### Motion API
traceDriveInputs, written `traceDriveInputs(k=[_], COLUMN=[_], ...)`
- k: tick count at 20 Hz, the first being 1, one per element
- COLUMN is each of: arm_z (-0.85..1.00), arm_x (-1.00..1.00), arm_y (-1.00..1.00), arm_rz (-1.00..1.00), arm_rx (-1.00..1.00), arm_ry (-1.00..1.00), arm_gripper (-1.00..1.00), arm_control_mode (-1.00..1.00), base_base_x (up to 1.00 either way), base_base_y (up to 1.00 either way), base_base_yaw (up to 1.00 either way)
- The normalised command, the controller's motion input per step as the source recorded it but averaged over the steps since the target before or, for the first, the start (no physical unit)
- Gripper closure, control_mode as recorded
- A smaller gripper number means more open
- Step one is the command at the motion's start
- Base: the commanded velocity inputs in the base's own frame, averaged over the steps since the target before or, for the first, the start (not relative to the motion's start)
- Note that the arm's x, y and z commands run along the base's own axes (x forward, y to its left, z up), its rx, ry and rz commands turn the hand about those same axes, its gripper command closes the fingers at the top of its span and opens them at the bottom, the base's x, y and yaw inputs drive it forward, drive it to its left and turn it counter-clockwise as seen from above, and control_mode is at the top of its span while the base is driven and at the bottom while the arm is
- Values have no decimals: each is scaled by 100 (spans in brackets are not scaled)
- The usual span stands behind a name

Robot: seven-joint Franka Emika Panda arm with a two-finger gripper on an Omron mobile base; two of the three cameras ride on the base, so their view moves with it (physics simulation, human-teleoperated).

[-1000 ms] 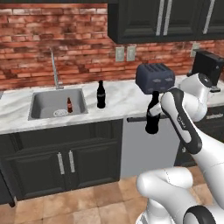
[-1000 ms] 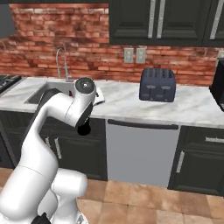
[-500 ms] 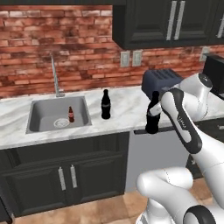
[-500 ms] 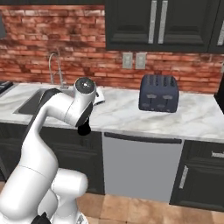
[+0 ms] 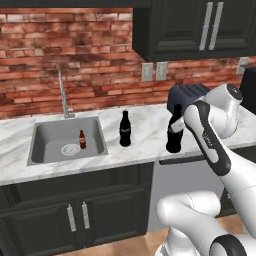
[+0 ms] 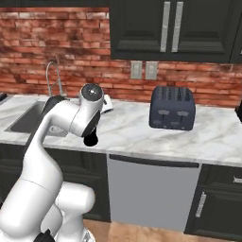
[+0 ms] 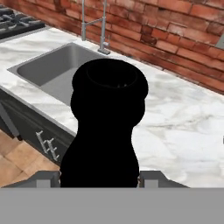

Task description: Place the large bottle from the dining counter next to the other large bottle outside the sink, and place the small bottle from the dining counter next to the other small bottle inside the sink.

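Observation:
My gripper (image 7: 100, 180) is shut on a large black bottle (image 7: 107, 127), which blocks much of the hand view. In the left base view this held bottle (image 5: 174, 131) stands upright near the counter's front edge, right of the other large bottle (image 5: 125, 129), which stands on the marble just outside the sink (image 5: 50, 131). A small brown bottle (image 5: 82, 140) stands inside the sink by the drain. The held bottle's base (image 6: 90, 139) peeks out under my arm in the right base view. The dining counter and its small bottle are out of view.
A dark toaster (image 5: 187, 95) (image 6: 172, 108) sits on the counter to the right, against the brick wall. The faucet (image 5: 62, 95) rises behind the sink. A stove corner (image 7: 17, 19) lies beyond the sink (image 7: 48, 65). Dark cabinets hang overhead.
The base has driven on, so the whole scene has shifted: sink and counter bottle now sit closer and more central. The large bottle stays in my gripper, held the same way.

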Motion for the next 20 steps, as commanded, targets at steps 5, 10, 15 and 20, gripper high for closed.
traceDriveInputs(k=[5,10,15,20], arm_z=[0,0,0,0], arm_x=[0,0,0,7], arm_y=[0,0,0,0], arm_rz=[0,0,0,0], arm_rx=[0,0,0,0], arm_ry=[0,0,0,0], arm_gripper=[100,100,100,100], arm_control_mode=[100,100,100,-100], base_base_x=[43,43,43,32], base_base_y=[8,6,3,1], base_base_yaw=[-1,0,0,0])
